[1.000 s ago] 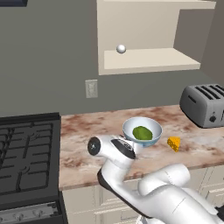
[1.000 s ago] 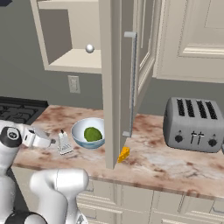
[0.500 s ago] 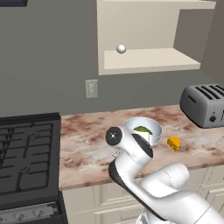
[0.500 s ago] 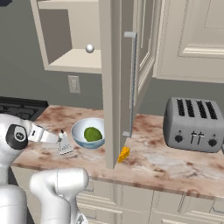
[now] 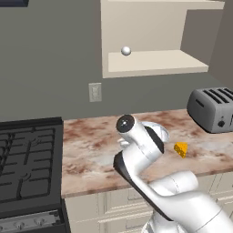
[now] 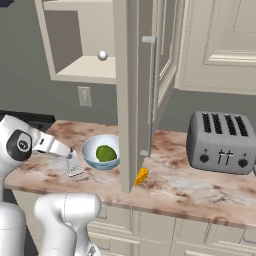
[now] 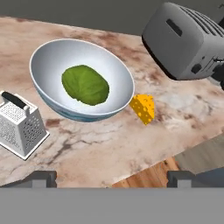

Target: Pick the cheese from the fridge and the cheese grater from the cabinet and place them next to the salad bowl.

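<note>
1. Our gripper (image 7: 112, 179) hangs above the counter with its two dark fingertips (image 7: 40, 178) spread wide apart and nothing between them.
2. We see the cheese grater (image 7: 21, 124) standing upright on the counter (image 7: 131, 148), just beside the salad bowl (image 7: 48, 59). We judge it light, stiff and slick-sided, so its dark top handle is the sound place to hold it.
3. We see the cheese (image 7: 143, 108) lying on the bowl's other side, close against its rim. It looks small, light and fairly firm, though a hard squeeze could dent it; we would pinch its flat faces.
4. We judge neither item placed yet, so the work is still ahead.
5. Beyond them stands a grey toaster (image 7: 183, 41), and on the cabinet (image 5: 154, 61) shelf rests a small white ball (image 5: 126, 51).
</note>
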{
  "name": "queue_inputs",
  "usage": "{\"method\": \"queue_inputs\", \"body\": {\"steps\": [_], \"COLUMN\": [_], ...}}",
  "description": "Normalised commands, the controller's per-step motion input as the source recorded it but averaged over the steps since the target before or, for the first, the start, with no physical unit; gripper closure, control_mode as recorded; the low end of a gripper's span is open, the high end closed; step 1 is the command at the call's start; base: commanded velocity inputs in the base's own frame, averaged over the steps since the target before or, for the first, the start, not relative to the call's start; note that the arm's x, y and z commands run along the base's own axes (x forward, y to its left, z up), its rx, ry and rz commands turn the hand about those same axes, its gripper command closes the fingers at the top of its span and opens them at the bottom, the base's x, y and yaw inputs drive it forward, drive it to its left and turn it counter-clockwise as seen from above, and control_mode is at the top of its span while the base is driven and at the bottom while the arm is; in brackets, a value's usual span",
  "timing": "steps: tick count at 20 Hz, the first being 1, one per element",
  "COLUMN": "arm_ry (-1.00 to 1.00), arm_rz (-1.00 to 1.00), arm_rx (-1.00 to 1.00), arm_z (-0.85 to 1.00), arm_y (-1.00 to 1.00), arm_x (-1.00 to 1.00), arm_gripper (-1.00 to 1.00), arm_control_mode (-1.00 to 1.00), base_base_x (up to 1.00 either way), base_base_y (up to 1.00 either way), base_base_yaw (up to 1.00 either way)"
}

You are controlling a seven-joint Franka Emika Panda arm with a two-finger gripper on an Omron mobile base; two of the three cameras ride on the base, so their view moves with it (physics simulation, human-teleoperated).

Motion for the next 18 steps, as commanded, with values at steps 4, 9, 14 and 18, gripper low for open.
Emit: {"method": "queue_inputs", "body": {"steps": [4, 9, 14, 18], "arm_ry": [0.19, 0.17, 0.12, 0.05], "arm_rz": [0.0, 0.0, 0.0, 0.0], "arm_rx": [0.0, 0.0, 0.0, 0.0], "arm_z": [0.3, 0.3, 0.31, 0.3], "arm_y": [-0.1, -0.14, -0.17, -0.25], "arm_x": [-0.12, -0.15, -0.17, -0.25], "arm_gripper": [-1.0, -1.0, -1.0, -1.0], "arm_control_mode": [-1.0, -1.0, -1.0, -1.0], "base_base_x": [0.0, 0.0, 0.0, 0.0], "base_base_y": [0.0, 0.0, 0.0, 0.0], "base_base_yaw": [0.0, 0.0, 0.0, 0.0]}}
